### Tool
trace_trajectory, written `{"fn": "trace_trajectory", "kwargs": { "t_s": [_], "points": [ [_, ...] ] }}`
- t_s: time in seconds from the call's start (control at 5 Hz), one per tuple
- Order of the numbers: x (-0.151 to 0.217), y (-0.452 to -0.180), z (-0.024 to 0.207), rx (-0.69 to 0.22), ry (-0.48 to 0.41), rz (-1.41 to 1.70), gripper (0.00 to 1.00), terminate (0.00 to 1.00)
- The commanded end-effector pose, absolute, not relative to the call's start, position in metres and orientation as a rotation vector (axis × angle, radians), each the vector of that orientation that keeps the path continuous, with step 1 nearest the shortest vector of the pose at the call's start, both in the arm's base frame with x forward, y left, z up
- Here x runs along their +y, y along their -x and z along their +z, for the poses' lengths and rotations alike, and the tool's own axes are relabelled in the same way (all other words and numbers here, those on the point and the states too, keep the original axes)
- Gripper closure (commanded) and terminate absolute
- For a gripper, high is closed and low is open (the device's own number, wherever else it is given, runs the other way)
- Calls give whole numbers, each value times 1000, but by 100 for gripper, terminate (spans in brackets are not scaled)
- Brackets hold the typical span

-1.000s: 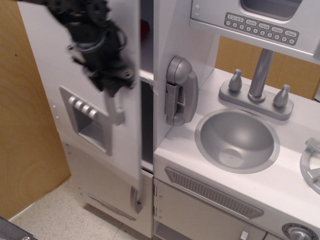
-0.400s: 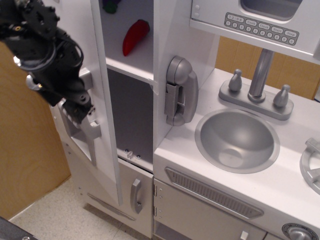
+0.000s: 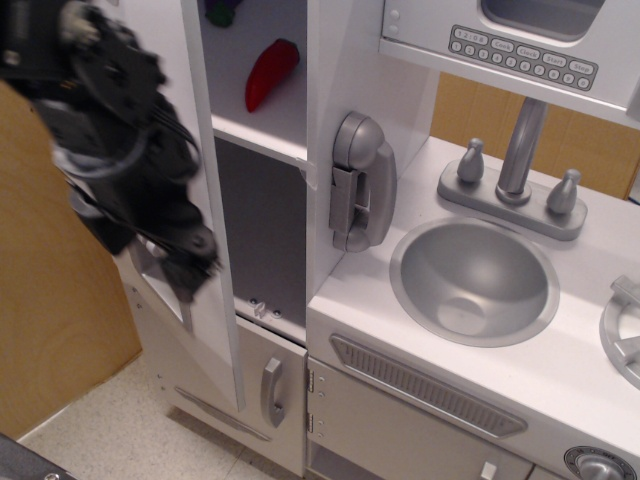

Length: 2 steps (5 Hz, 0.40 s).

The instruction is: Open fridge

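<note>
The white toy fridge stands at the left with its large door [image 3: 215, 250] swung wide open, seen at an angle. Inside, a white shelf [image 3: 262, 135] holds a red pepper [image 3: 271, 72] and a dark item [image 3: 222, 12] above it. My black gripper [image 3: 188, 268] is blurred in front of the door's outer face, by the silver dispenser panel [image 3: 160, 290]. Its fingers are too blurred to tell whether they are open or shut. The long handle is hidden behind the arm.
Below the fridge is a smaller door with a short silver handle [image 3: 271, 391]. A grey toy phone [image 3: 360, 180] hangs on the fridge's right wall. A sink [image 3: 472, 280] with a faucet [image 3: 520, 150] lies to the right. A wooden panel [image 3: 50, 300] stands at the left.
The fridge door has swung from slightly ajar to wide open, showing the shelf and red pepper. My gripper moved left with the door, then down and a little right along it.
</note>
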<state>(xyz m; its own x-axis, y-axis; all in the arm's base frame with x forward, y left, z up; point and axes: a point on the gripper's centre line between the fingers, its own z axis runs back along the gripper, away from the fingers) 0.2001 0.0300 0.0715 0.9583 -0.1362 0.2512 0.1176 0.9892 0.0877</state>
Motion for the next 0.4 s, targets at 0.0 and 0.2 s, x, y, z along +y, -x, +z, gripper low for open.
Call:
{"fn": "trace_trajectory", "kwargs": {
  "t_s": [0.0, 0.2],
  "points": [
    [-4, -238, 73, -210, -16, -74, 0, 0],
    [-14, -251, 71, -219, 3, -59, 0, 0]
  ]
}}
